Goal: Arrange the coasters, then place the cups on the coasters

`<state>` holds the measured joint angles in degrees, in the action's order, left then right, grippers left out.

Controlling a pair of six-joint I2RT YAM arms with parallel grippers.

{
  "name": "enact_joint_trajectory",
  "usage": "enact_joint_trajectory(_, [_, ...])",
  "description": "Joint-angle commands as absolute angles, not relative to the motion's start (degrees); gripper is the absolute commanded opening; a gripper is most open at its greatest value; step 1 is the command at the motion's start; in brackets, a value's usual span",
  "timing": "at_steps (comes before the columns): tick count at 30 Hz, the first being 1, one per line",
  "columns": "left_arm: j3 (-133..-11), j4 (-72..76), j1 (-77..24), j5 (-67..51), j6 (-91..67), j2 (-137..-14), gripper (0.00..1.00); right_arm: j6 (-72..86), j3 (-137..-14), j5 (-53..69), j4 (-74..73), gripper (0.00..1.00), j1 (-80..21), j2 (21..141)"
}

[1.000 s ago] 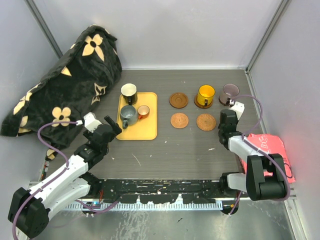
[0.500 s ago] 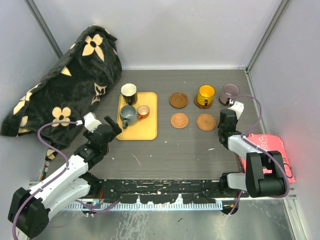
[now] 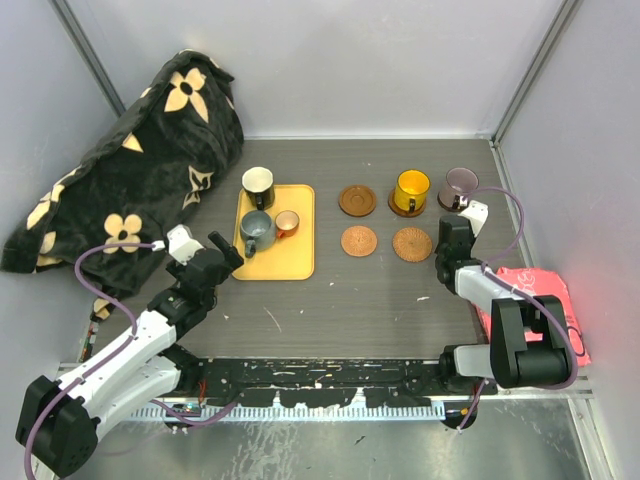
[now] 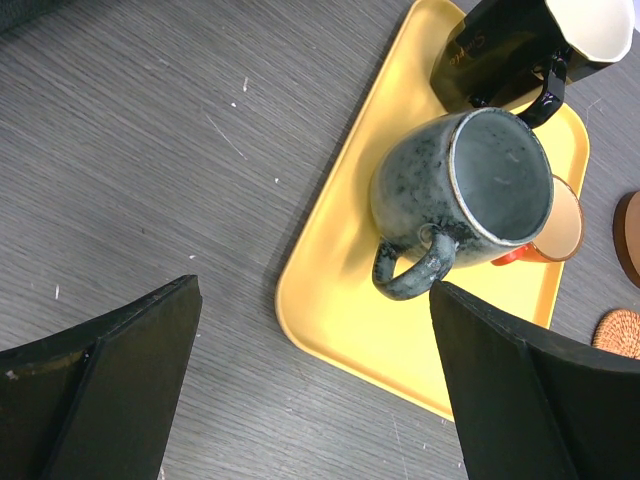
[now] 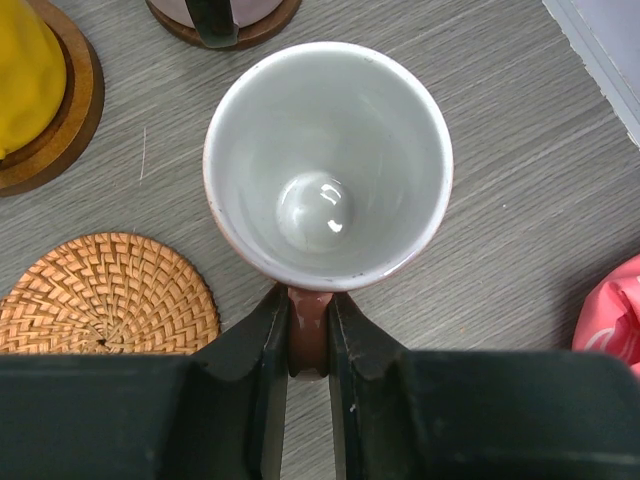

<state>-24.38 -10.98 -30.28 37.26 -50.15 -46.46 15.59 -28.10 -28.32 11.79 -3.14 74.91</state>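
Only the right arm had moved since a second before: its elbow slid a little toward 12 o'clock, and the right gripper crept slightly toward 12 o'clock. The cups, the coasters and the left arm stayed where they were.

The right claw was clamped on the brown handle of a small cup, white inside and upright. Whether this cup rested on the table or hung over it could not be told. A woven coaster lay bare at 8 o'clock of it. The purple cup stood on its own coaster at 12 o'clock. The yellow cup sat on a coaster too, at 10 o'clock. Two more coasters lay bare further toward 9 o'clock.

The left gripper hung with its fingers wide apart, holding nothing, near the 7 o'clock corner of the tray. On the tray stood the grey cup, with the black cup at its 12 o'clock. The copper cup was just beside the grey cup, at its 3 o'clock.
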Motion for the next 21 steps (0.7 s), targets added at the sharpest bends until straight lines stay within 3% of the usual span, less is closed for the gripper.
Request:
enact_joint_trajectory(1, [-24.9,-8.4,-30.1,38.0,-49.8,-45.7,0.98,17.3,-30.5,-30.6,12.4,0.25,-2.8,73.7])
enact_joint_trajectory(12, [-24.8,-8.3,-30.1,37.9,-49.8,-45.8,0.98,18.5,-30.8,-31.2,10.0,0.40,-2.8,72.9])
enact_joint_trajectory(21, [-24.8,-8.2,-30.0,37.7,-49.8,-45.6,0.98,20.2,-30.9,-35.6,7.2,0.43,-2.8,72.2])
